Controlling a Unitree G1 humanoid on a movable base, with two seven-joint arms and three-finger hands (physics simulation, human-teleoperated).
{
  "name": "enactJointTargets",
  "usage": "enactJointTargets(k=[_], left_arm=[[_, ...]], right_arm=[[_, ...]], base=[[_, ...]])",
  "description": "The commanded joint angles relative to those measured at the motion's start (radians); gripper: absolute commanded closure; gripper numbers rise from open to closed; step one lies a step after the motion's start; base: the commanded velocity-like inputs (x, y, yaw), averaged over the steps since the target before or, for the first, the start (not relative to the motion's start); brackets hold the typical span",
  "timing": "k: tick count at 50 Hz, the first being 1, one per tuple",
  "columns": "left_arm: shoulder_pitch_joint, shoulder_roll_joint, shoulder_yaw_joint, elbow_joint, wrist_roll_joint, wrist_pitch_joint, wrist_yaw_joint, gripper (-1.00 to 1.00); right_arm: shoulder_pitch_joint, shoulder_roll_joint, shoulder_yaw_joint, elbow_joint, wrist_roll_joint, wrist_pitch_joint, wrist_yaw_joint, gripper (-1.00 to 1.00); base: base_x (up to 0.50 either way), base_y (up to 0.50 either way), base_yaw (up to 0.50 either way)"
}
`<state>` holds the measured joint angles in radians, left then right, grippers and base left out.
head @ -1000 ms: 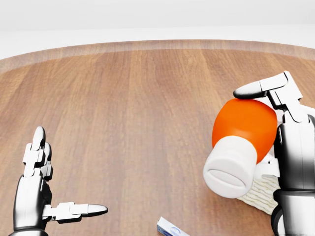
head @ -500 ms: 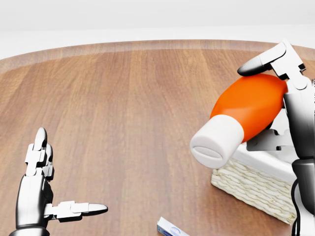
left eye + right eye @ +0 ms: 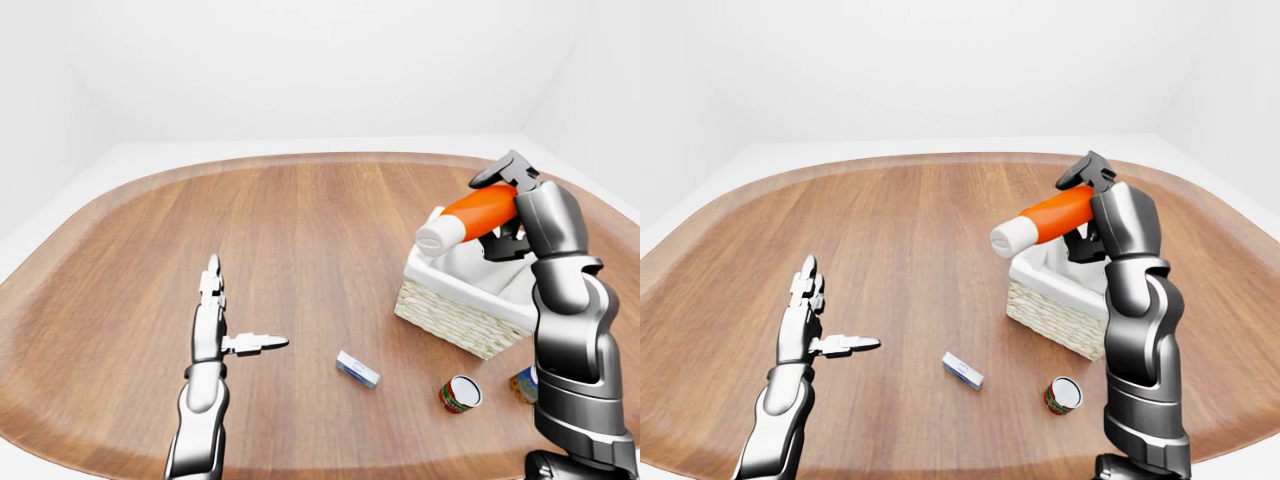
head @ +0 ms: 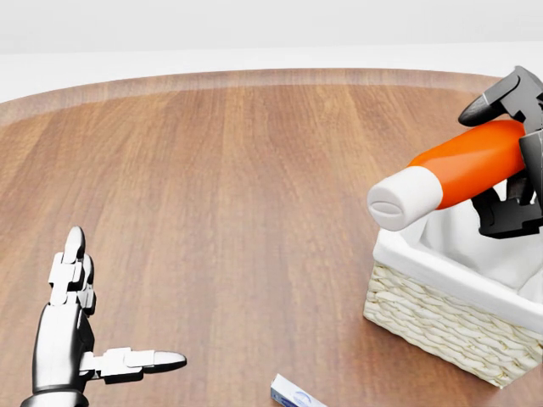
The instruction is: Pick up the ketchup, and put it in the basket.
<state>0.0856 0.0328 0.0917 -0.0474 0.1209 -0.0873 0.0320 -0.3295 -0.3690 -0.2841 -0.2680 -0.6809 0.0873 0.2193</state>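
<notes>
The ketchup (image 4: 462, 174) is an orange bottle with a white cap, lying nearly level in the air, cap toward the left of the head view. My right hand (image 4: 509, 153) is shut on its orange body, holding it above the near rim of the wicker basket (image 4: 441, 318). The basket has a white cloth lining (image 3: 470, 270) and stands at the right of the wooden table (image 4: 237, 186). My left hand (image 4: 85, 339) is open at the lower left, fingers spread, holding nothing, far from the bottle.
A small blue-and-white box (image 3: 357, 369) lies on the table below the basket. An upright can (image 3: 459, 394) and a small colourful packet (image 3: 522, 384) lie at the lower right in the left-eye view. White floor surrounds the round table edge (image 3: 120, 190).
My right hand has risen and moved right with the ketchup, tilting it from cap-down toward level, uncovering the basket beneath. The left hand has barely moved.
</notes>
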Motion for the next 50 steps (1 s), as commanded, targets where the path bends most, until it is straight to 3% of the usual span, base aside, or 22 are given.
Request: enactJointTargets(k=[1,17,31,50], left_arm=[[0.005,-0.001,0.000,-0.012,0.000,0.000,0.001,-1.00],[0.006,-0.002,0.001,-0.029,-0.003,0.000,-0.001,-1.00],[0.030,-0.006,-0.002,-0.072,-0.007,0.000,-0.009,-1.00],[0.056,-0.015,-0.007,-0.119,-0.002,0.000,-0.019,-1.00]], right_arm=[[-0.011,-0.068,-0.062,0.111,-0.017,0.000,-0.018,1.00],[-0.019,-0.126,-0.072,0.208,-0.101,0.000,0.013,1.00],[-0.089,-0.143,-0.023,0.374,-0.128,0.000,-0.032,1.00],[-0.250,-0.183,0.065,0.857,-0.077,0.000,-0.253,1.00]], base=[[0.00,0.00,0.00],[0.00,0.00,0.00],[0.00,0.00,0.00],[0.00,0.00,0.00]])
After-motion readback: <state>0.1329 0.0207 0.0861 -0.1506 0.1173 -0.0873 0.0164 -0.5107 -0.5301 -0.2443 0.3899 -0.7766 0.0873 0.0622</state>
